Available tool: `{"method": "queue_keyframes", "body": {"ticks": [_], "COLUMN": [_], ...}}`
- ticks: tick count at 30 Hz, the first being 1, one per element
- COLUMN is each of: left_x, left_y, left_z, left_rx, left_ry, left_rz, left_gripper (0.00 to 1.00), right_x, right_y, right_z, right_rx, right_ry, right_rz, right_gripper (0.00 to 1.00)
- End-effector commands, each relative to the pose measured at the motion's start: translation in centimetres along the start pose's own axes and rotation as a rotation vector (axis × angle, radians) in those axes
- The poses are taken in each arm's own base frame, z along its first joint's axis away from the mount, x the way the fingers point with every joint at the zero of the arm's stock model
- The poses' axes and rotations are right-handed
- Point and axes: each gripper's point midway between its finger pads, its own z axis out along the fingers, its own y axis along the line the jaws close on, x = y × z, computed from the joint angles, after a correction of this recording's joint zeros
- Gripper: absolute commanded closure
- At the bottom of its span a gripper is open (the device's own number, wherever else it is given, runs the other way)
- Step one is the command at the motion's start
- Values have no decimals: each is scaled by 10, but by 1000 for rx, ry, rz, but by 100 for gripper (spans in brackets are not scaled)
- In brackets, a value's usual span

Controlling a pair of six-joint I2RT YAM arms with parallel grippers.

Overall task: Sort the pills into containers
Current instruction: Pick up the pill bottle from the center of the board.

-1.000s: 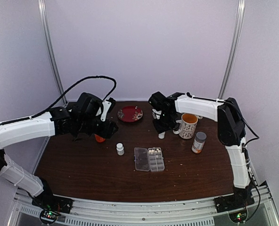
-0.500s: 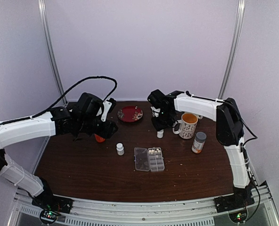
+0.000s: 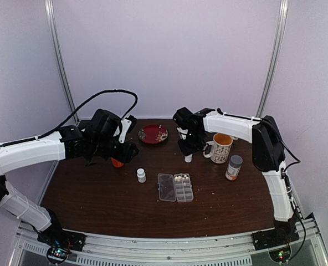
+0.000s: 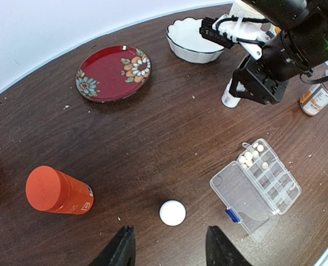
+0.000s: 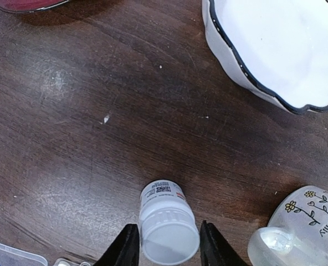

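The clear pill box (image 3: 175, 187) lies open at the table's middle; it also shows in the left wrist view (image 4: 256, 185). Several whitish pills (image 4: 252, 158) sit in its far cells. My right gripper (image 3: 188, 151) has its fingers pressed on both sides of a small white bottle (image 5: 167, 230) that stands on the table beside the mug; its fingertips (image 5: 125, 249) flank the cap. My left gripper (image 4: 169, 252) is open and empty, high above another small white bottle (image 4: 172, 213), which also shows in the top view (image 3: 141, 175).
An orange bottle (image 3: 117, 162) stands under my left arm. A red flowered plate (image 3: 153, 133) and a white bowl (image 4: 191, 40) are at the back. A flowered mug (image 3: 221, 147) and an amber bottle with a grey cap (image 3: 234, 167) stand right of my right gripper.
My right gripper has shifted slightly left and back, with the small white bottle between its fingers. The left arm has not moved.
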Motion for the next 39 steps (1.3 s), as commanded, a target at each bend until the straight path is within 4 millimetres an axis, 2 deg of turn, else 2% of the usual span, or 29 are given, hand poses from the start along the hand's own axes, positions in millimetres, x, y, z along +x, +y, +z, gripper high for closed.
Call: {"method": "queue_keyframes", "body": {"ticks": [1,4,6,10,15,18,22,23,25,27,28,32,35,39], "left_x": [-12,-12,-13,-18,-21,-24,-27,-26,-26,-30,-33,-49,-58,-64], "left_y": [2,2,2,0,-1,-8,-14,-14,-15,-19,-22,-41,-48,-54], "left_z": [-2,-3,-3,-5,-9,-14,-21,-22,-28,-38,-44,-67,-84,-107], "left_rx": [-7,-7,-4,4,15,61,109,117,132,176,199,309,353,413], "left_ry": [-31,-33,-36,-47,-63,-95,-141,-147,-174,-228,-251,-288,-340,-512], "left_rz": [-2,-1,1,9,0,-10,-18,-19,-29,-36,-36,40,84,126], "left_gripper": [55,55,55,55,54,51,48,43,27,6,3,2,2,5], "right_x": [-9,-12,-14,-14,-18,-22,-17,-14,-6,2,7,17,21,29], "right_y": [-8,-7,-6,-4,-5,-6,-3,-1,6,17,22,44,66,97], "right_z": [-1,-2,-3,-6,-27,-50,-84,-93,-112,-137,-146,-185,-214,-244], "right_rx": [37,33,28,14,-6,-33,-95,-117,-169,-240,-269,-391,-509,-659], "right_ry": [-22,-31,-36,-34,-62,-100,-138,-147,-171,-213,-226,-277,-299,-337], "right_rz": [-5,-6,-7,-10,-8,-5,-16,-17,-20,-26,-26,-23,-29,-17], "right_gripper": [57,57,64,70,71,71,72,73,73,75,75,74,74,75]}}
